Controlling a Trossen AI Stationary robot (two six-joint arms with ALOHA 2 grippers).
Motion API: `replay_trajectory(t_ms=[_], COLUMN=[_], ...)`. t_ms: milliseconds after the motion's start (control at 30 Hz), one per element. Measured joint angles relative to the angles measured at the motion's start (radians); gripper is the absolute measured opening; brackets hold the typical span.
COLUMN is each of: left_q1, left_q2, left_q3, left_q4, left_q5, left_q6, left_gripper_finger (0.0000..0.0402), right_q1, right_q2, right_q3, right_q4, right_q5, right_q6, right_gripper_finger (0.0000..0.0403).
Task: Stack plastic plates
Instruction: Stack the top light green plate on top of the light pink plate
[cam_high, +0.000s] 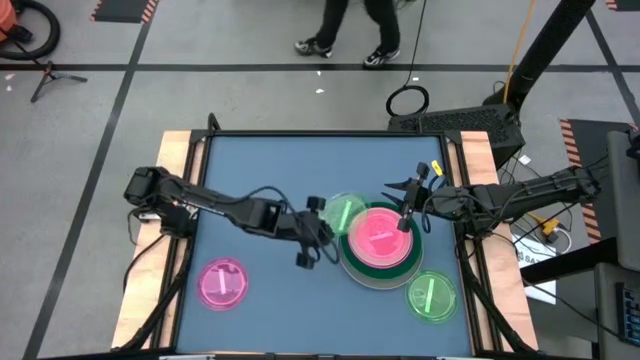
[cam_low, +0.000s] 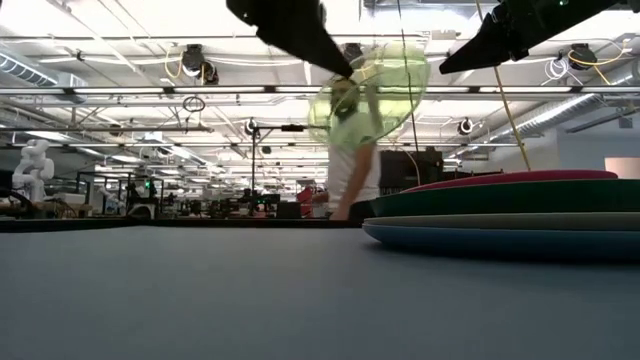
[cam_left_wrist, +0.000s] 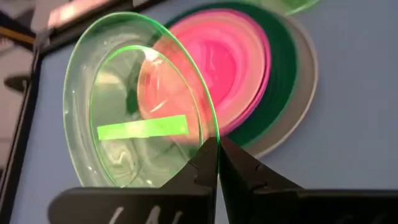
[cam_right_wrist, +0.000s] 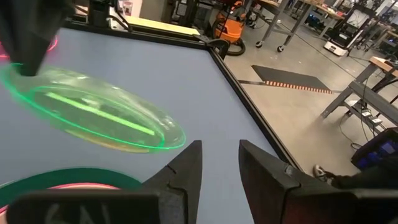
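Left tool (cam_left_wrist: 217, 149) is clenched on the rim of a small translucent green plate (cam_left_wrist: 140, 106), pinching only the thin edge. The plate hangs tilted in the air, just beside and slightly above the stack of plates (cam_high: 380, 243), which lies ahead of this tool. Right tool (cam_right_wrist: 217, 165) stands with its fingers apart, grasping nothing, over the far side of the stack from the left tool.

Risks, as judged from here:
- Edge grip on smooth plastic: the plate may pivot or slip out between the fingers, since contact is narrow and the plate sits off to one side of the pinch.
- Released while this tilted, it could land on its rim and slide or roll off the pink top plate (cam_high: 378, 232) instead of seating flat.
- The two tools are near each other over the stack; a careless move could knock them together or shift the stack.

Materials and shapes: the held plate is clear, glossy and shallow, with a solid green stripe across its base. The stack is opaque beneath a translucent, striped top plate: pink on dark green on a pale grey-white plate, each a wider disc than the one above it. A second striped green plate (cam_high: 431, 297) and a translucent pink plate (cam_high: 222, 283) lie flat on the matte blue table (cam_high: 260, 170), well apart from the left tool.
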Motion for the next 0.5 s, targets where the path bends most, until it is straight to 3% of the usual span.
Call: replay_trajectory(t_ms=[500], left_q1=[-0.039], left_q2=[0.067], left_q3=[-0.001], left_q4=[0.177], left_q5=[0.034], left_q6=[0.029], left_gripper_finger=[0.0014], right_q1=[0.0], right_q2=[0.0], right_q3=[0.0], right_q4=[0.004], right_q5=[0.0], right_q6=[-0.003], right_gripper_finger=[0.0098])
